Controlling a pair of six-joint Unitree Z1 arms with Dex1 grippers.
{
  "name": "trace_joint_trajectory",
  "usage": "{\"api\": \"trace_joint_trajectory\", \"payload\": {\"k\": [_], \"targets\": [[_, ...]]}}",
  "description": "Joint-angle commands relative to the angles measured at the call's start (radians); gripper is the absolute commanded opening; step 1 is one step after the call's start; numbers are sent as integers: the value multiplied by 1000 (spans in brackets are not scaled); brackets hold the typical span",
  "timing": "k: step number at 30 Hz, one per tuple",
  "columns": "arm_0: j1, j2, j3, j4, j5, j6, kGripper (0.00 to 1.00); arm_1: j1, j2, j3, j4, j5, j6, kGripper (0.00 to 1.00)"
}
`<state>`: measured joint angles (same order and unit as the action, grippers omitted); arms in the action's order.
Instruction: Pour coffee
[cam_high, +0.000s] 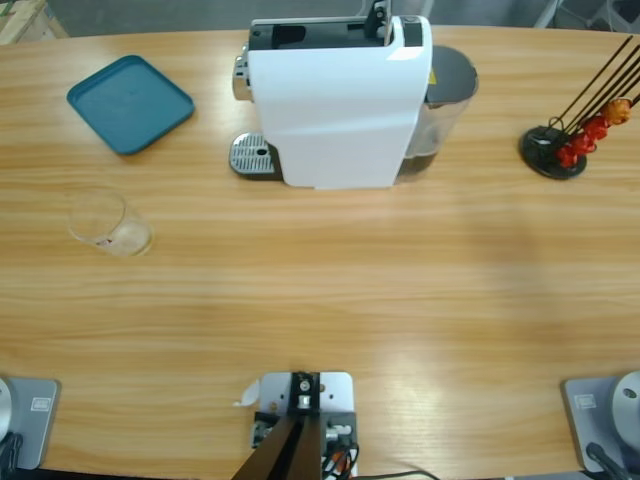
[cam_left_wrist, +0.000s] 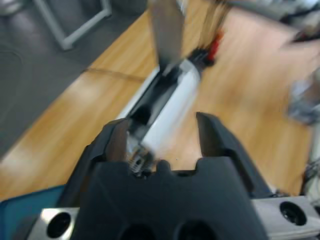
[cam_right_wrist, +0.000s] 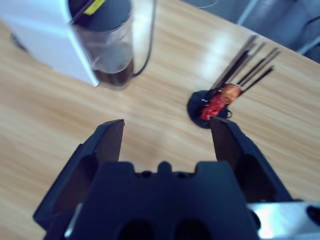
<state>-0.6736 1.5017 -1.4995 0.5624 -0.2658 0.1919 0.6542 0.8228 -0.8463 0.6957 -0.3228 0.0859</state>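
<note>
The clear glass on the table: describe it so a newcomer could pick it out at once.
Start at the big white coffee machine at the table's far middle, then look to the blue tray at its left in the high view. Just nearer than that tray stands a small clear glass, alone on bare wood. It is the only see-through cup there, and no gripper is near it.

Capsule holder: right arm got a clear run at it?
Probably yes. The right gripper is open and faces the capsule holder across bare table; the coffee machine sits off to one side.
</note>
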Motion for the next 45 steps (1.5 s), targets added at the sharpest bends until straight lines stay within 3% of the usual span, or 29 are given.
{"api": "trace_joint_trajectory", "payload": {"k": [1, 8, 17, 21, 35, 37, 40, 41, 45], "targets": [[-23, -200, 302, 60, 107, 156, 987, -279, 140, -24, -25, -42, 139, 766], [-21, -369, 502, 87, 106, 151, 987, -312, 390, 96, -320, -24, 219, 764], [-15, -386, 505, 92, 107, 142, 987, -381, 524, 211, -527, -25, 187, 759], [-15, -377, 486, 92, 105, 141, 987, -412, 546, 219, -565, -25, 180, 639], [-15, -362, 481, 91, 100, 127, 987, -454, 604, 218, -630, -12, 160, 627], [-15, -361, 481, 92, 99, 125, 987, -459, 606, 219, -644, -15, 144, 510], [-15, -356, 481, 91, 98, 123, 987, -462, 607, 222, -646, -15, 138, 490], [-15, -355, 481, 91, 97, 122, 985, -462, 606, 223, -648, -13, 129, 402], [-15, -354, 482, 91, 97, 120, 982, -462, 611, 227, -654, -2, 121, 292]]}}
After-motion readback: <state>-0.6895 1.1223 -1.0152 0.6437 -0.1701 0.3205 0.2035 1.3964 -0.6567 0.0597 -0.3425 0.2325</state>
